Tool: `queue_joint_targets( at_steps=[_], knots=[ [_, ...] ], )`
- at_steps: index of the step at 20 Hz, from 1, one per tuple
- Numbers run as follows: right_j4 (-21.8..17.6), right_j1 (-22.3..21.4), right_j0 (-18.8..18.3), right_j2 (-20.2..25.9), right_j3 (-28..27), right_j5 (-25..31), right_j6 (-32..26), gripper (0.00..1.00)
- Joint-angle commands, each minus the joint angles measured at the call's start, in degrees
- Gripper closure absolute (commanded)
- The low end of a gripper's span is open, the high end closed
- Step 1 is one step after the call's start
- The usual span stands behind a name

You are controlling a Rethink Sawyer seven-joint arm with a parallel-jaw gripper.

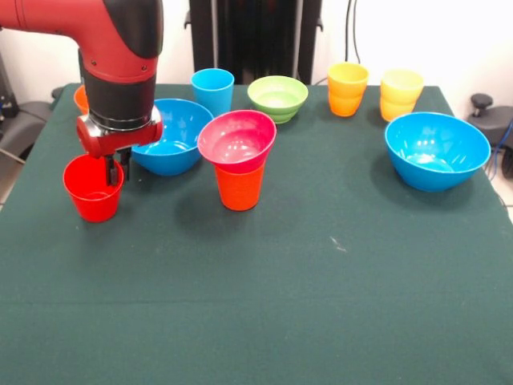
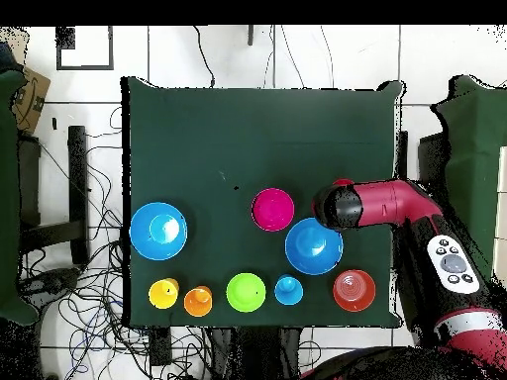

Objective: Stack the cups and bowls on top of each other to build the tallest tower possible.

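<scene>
My gripper [image 1: 118, 170] is at the left, shut on the right rim of a red cup [image 1: 92, 192], one finger inside it and one outside. The cup's base is at table level. In the overhead view my arm's head [image 2: 337, 206] hides this cup. A pink-red bowl [image 1: 237, 139] sits on an upright orange cup [image 1: 240, 188] mid-table, a two-piece tower; the bowl also shows from above [image 2: 272, 209]. A large blue bowl [image 1: 172, 136] stands just behind my gripper and shows in the overhead view [image 2: 313, 246].
Along the far edge stand a light blue cup [image 1: 212, 90], a lime-green bowl [image 1: 277, 98], a yellow-orange cup [image 1: 348, 88] and a pale yellow cup [image 1: 401, 95]. A second blue bowl [image 1: 437, 150] is at the right. An orange bowl [image 2: 354, 290] sits behind my arm.
</scene>
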Motion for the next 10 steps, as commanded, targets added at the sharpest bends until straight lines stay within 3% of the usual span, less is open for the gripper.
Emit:
queue_joint_targets(
  at_steps=[1,5,10],
  knots=[
    [-1.6,-4.61,1.11,4.64,2.72,0.32,-12.16,1.0],
    [2.17,-9.67,-1.57,7.08,7.45,2.04,-13.89,1.0],
    [3.43,-13.46,-1.19,7.63,10.26,3.28,-11.63,1.0]
  ],
)
